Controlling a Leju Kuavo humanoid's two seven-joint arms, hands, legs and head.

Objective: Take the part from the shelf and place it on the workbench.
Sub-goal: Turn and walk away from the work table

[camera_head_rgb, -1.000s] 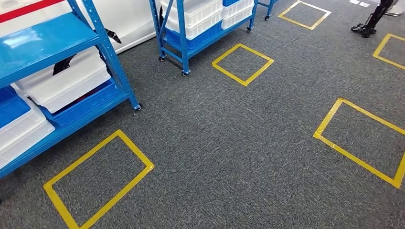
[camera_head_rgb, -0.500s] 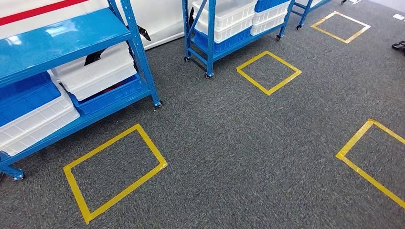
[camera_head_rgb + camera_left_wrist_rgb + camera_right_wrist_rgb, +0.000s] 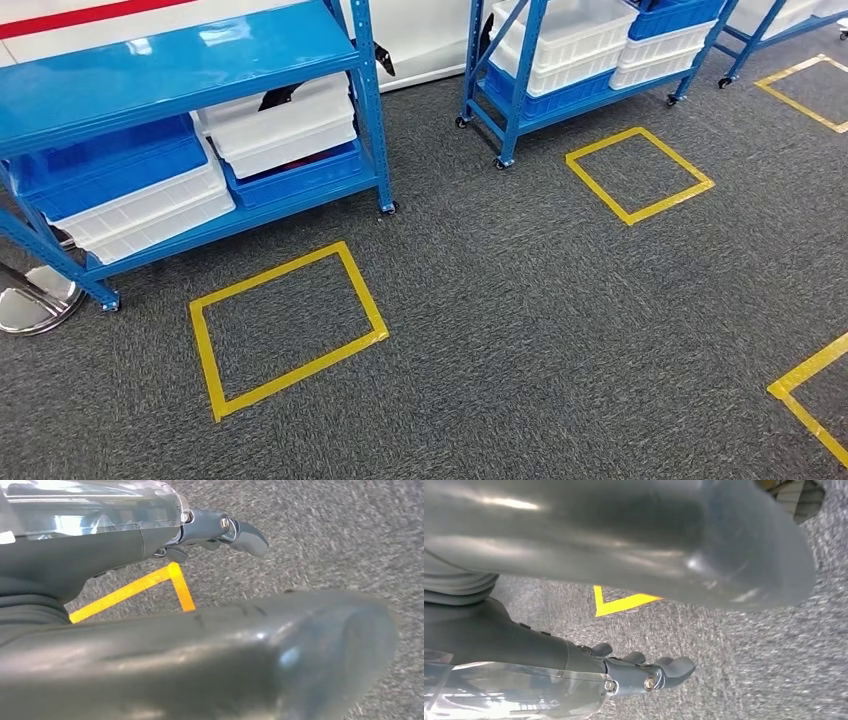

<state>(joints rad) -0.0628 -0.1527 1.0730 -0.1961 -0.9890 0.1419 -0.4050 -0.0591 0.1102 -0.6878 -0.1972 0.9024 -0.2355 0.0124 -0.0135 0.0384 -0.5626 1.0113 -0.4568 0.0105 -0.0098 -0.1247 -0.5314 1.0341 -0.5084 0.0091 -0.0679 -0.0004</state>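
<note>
Panning since the earlier frames, my view has the blue steel shelf (image 3: 180, 70) of white and blue plastic crates (image 3: 285, 130) at upper left; I cannot pick out the part. Left hand (image 3: 220, 530) and right hand (image 3: 649, 672) hang empty, fingers loosely apart. Risk: overshooting the yellow tape square (image 3: 285, 325) misaligns my reach.

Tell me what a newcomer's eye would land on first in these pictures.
First the bright blue shelf rack at upper left of the head view, with white and blue bins stacked on its lower level. Next the yellow tape rectangle on the grey carpet just in front of it. A second rack stands farther back, with another yellow square before it.
</note>
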